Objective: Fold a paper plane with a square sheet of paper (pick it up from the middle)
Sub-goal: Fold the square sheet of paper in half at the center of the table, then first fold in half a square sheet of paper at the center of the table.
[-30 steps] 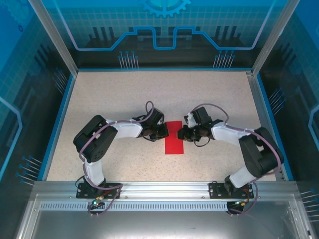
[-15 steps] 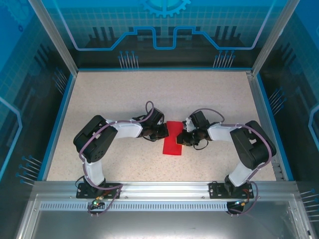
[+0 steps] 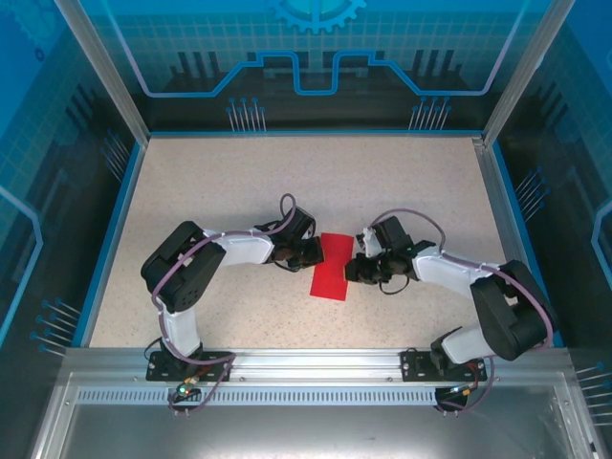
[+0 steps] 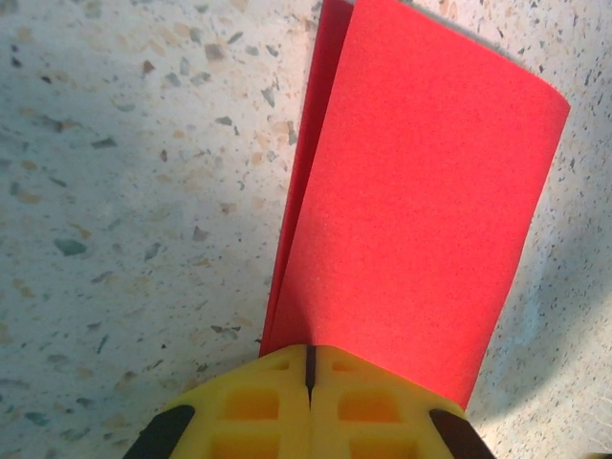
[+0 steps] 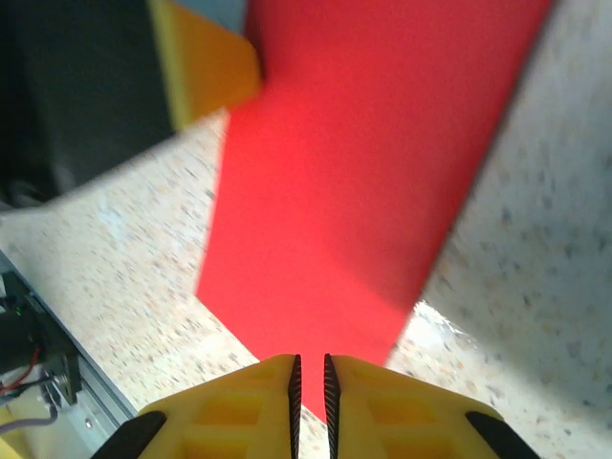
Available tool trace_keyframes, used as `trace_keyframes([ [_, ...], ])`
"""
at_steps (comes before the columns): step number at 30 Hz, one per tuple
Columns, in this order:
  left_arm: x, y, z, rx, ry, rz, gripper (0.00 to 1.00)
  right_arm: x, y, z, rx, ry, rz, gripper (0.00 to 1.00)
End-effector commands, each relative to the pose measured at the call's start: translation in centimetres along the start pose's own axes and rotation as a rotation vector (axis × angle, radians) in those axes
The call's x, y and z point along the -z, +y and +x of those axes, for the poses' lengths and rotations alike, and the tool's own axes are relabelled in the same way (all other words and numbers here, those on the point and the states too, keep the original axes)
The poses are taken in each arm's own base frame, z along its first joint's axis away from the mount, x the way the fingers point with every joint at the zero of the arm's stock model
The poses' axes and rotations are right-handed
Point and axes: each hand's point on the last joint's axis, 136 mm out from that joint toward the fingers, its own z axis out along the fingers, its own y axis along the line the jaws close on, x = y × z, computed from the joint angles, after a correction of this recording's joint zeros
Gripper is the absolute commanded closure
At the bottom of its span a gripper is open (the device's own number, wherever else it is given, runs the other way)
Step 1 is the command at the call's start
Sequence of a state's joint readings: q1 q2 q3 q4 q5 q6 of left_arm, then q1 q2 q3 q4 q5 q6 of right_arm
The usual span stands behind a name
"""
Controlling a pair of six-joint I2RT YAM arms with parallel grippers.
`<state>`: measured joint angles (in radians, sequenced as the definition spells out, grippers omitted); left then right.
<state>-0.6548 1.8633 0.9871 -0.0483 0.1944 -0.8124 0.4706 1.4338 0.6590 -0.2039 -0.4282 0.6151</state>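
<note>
**Left arm** (image 3: 244,251) and **right arm** (image 3: 449,271), of like build: smooth white shell links joined by bulky black joint housings (image 3: 177,268). A thin purplish-grey cable (image 3: 285,203) loops along the outside of each arm. Each arm rises from a small black base plate (image 3: 182,361). **Left gripper** (image 4: 309,349) and **right gripper** (image 5: 309,359): yellow moulded fingers (image 4: 253,402) with recessed rectangular pockets and black outer corners. Black ribbed strips (image 5: 295,382) line the inner faces of the right pair.

Beyond the square sheet of paper (image 3: 331,268), the table (image 3: 316,182) lies bare up to its far edge; the strip on the sheet's near side is free too. The left gripper (image 3: 314,252) and right gripper (image 3: 352,270) block its 2 flanks, apparently touching it.
</note>
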Motion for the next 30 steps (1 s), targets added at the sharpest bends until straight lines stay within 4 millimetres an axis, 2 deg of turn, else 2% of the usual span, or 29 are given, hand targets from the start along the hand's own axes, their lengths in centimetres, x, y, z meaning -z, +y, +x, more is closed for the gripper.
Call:
trace_keyframes([
  [1,-0.4,4.3,3.3,0.001,0.106,-0.176,1.0,0.4,1.1,-3.4,0.05,-0.063,0.026,0.84],
  [5,0.3,2.5,2.5,-0.025,0.092,-0.129,0.98,-1.1,0.7,-5.9,0.047,-0.07,0.078,0.86],
  [10,2.8,0.2,1.5,-0.031,0.033,-0.072,0.92,-2.3,0.4,-8.5,0.017,-0.084,0.122,0.87],
  [16,4.1,0.3,1.8,-0.016,0.012,-0.058,0.88,-4.3,-0.5,-8.9,-0.003,-0.02,0.152,0.87],
  [20,4.6,0.4,2.1,-0.007,0.004,-0.051,0.85,-4.8,-1.6,-8.9,-0.012,0.004,0.208,0.87],
  [25,5.6,-0.6,2.4,-0.028,-0.01,-0.017,0.81,-4.9,-3.7,-8.9,-0.051,0.008,0.293,0.87],
  [30,6.1,-1.9,2.9,-0.057,-0.013,0.011,0.8,-3.9,-5.8,-9.1,-0.129,-0.028,0.363,0.86],
])
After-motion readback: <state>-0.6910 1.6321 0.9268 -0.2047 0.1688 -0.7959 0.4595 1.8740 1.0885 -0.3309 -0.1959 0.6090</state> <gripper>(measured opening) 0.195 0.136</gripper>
